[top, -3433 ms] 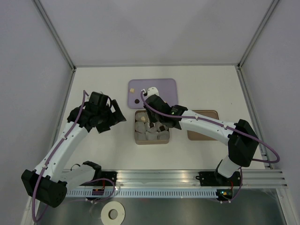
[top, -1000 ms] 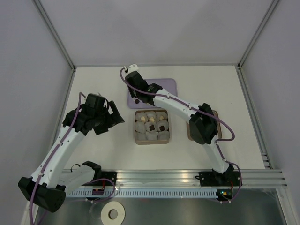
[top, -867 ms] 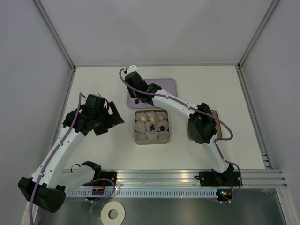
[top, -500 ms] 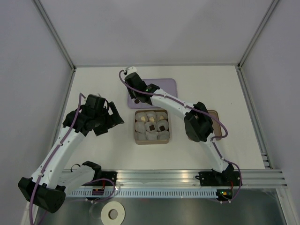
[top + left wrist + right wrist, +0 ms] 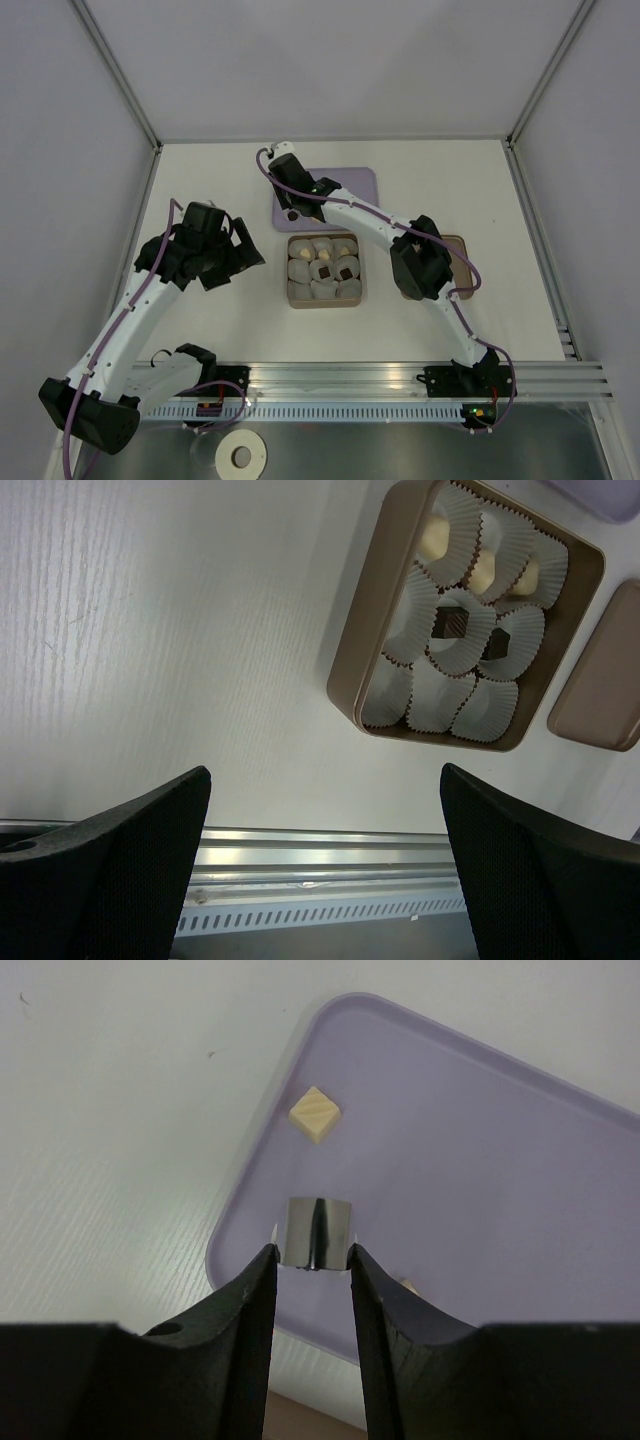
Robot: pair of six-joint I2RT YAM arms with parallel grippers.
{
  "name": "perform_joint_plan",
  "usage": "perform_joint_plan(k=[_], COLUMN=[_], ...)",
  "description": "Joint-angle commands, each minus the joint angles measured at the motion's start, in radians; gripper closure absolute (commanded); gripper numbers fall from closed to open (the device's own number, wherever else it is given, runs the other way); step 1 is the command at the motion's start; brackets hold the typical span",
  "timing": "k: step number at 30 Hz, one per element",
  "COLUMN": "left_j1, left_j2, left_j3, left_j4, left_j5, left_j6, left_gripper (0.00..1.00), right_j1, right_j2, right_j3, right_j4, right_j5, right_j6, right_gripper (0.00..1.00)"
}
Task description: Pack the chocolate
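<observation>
Right fingers pinch a dark chocolate piece near the purple tray's 7 o'clock corner. A cream piece lies apart, close by the edge. Left fingers are spread wide over bare surface, 9 o'clock of the box.

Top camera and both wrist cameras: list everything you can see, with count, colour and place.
tray: one, lilac, far centre of the table
box: one, tan, just nearer than the tray
paper cups: nine, white, in the box
cream chocolate: five, three in the box's far row, two on the tray
dark chocolate: three, one between the right claw's fingers, two in the box's middle row
lid: one, brown, right of the box
left claw: open, empty, left of the box
right claw: over the tray
</observation>
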Motion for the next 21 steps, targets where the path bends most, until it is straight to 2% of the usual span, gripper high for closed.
perform_joint_plan(k=[1, 9, 15, 21], left_j1=[-0.004, -0.004, -0.004, -0.005], left_j2=[-0.005, -0.002, -0.009, -0.016], left_j3=[-0.005, 0.0, 0.002, -0.006], left_j4=[0.015, 0.02, 0.018, 0.018], left_j5=[-0.018, -0.018, -0.014, -0.009], left_j6=[0.007, 0.005, 0.004, 0.001], left_gripper=[0.0, 0.0, 0.0, 0.0], right_j1=[-0.001, -0.001, -0.001, 0.004], right_j2=[0.013, -0.025, -0.086, -0.201], right_j3=[0.05, 0.031, 0.025, -0.058], right_j4=[0.034, 0.033, 0.034, 0.049], right_j5=[-0.011, -0.002, 0.007, 0.001], right_j6=[0.005, 0.005, -0.006, -0.009], right_gripper=[0.6, 0.73, 0.75, 0.76])
